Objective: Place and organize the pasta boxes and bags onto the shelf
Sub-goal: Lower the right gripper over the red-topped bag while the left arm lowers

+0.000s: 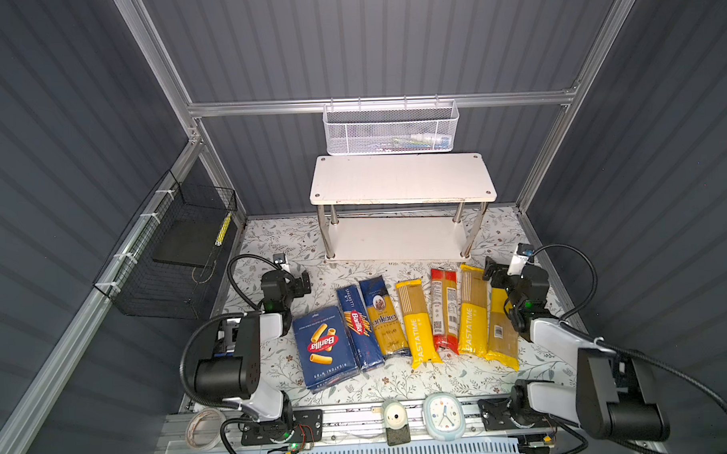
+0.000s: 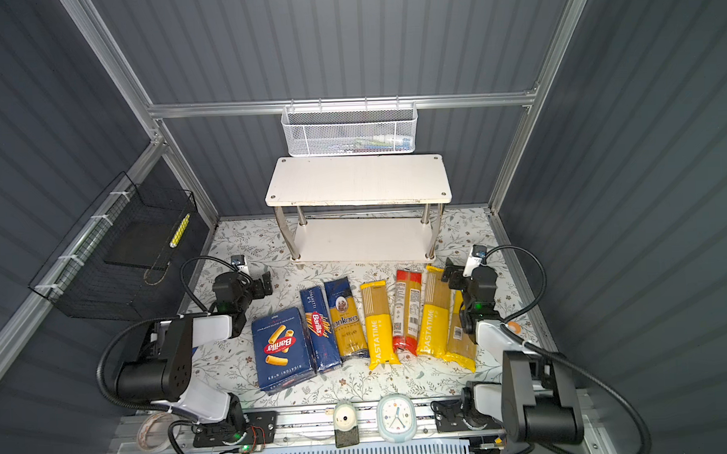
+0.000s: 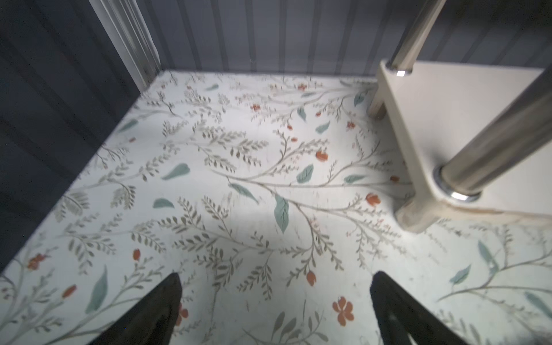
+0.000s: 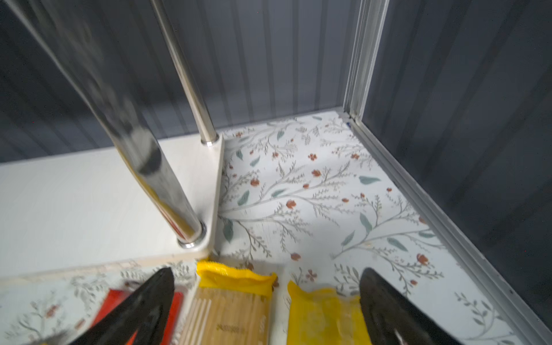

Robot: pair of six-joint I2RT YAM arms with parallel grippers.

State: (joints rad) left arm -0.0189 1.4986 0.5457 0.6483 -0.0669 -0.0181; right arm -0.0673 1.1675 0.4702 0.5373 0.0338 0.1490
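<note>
In a top view my right end effector [image 1: 491,270] hangs spread above the far end of the outermost yellow bag [image 1: 501,335]. The shelf [image 1: 401,179] stands empty just ahead.

Left wrist: the left end effector [image 3: 277,274] is spread over bare bench [image 3: 209,179], holding nothing.

Right wrist: the outermost yellow bag and the neighbouring yellow bag [image 4: 233,301] both lie between my fingers [image 4: 155,292]. I'd centre on one before closing.
</note>
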